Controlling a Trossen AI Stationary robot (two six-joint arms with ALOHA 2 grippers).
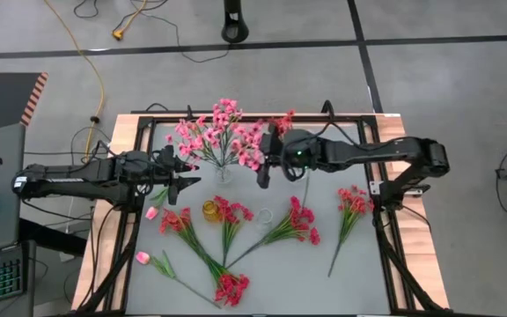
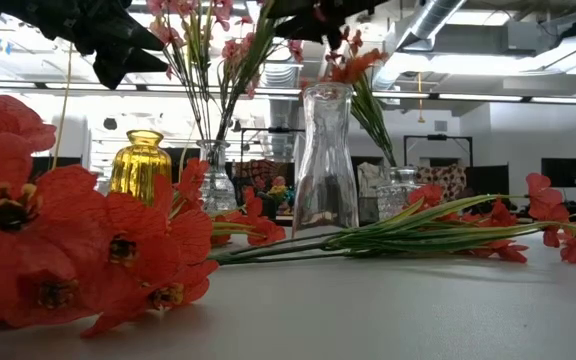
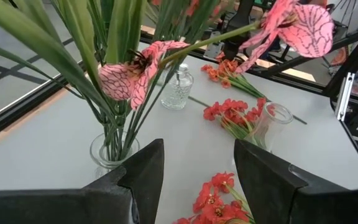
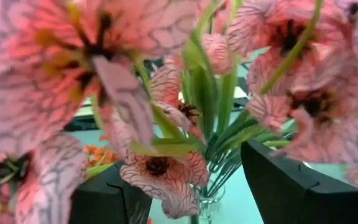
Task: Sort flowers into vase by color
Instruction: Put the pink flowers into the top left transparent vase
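Overhead, pink veined flowers bunched upright on green stems.

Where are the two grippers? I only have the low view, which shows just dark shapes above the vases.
Observer: In the high view, the left gripper and right gripper flank the pink flowers standing in a clear vase, one on each side.
Operator: Is either one holding a stem?
Observer: Both are open. The left wrist view shows an empty gap; the right wrist view shows only blossoms close in front.
Operator: Are any pink flowers still on the table?
Observer: Yes, two pale pink buds lie on the left arm's side.
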